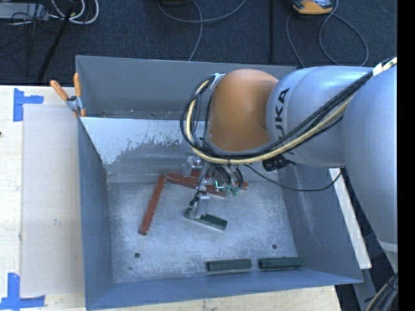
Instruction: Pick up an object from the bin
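Pincer (196, 207) hangs low over the middle of the grey bin (117, 251), whether spread or closed I cannot tell, with a small dark green block (214, 222) lying flat just beside its tip on the near-right side and a red-brown stick (151, 205) further left.

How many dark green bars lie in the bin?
3. One dark green bar lies beside the tool; the left front bar and right front bar lie by the near wall. The arm may hide more.
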Action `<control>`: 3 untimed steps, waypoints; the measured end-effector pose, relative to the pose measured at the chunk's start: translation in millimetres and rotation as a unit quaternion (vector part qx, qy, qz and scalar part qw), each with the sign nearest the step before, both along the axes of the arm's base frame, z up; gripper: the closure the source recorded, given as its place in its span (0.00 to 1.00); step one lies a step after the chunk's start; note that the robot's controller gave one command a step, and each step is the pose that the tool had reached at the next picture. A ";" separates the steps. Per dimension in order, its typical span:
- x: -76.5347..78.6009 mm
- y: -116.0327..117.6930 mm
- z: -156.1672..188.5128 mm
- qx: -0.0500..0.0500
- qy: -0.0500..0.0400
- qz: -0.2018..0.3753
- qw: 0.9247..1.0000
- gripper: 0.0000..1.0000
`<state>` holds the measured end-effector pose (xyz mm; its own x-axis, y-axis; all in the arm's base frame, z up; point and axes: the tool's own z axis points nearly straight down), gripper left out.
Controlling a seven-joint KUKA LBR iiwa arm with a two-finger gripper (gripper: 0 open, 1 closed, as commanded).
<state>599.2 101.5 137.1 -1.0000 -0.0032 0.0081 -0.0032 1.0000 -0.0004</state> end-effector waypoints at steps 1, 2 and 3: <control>14.4 100.6 -64.8 0.002 -0.003 0.100 0.995 0.00; 15.9 97.4 -62.7 0.001 -0.004 0.096 0.995 1.00; 22.8 113.7 75.6 0.002 -0.009 0.092 0.996 1.00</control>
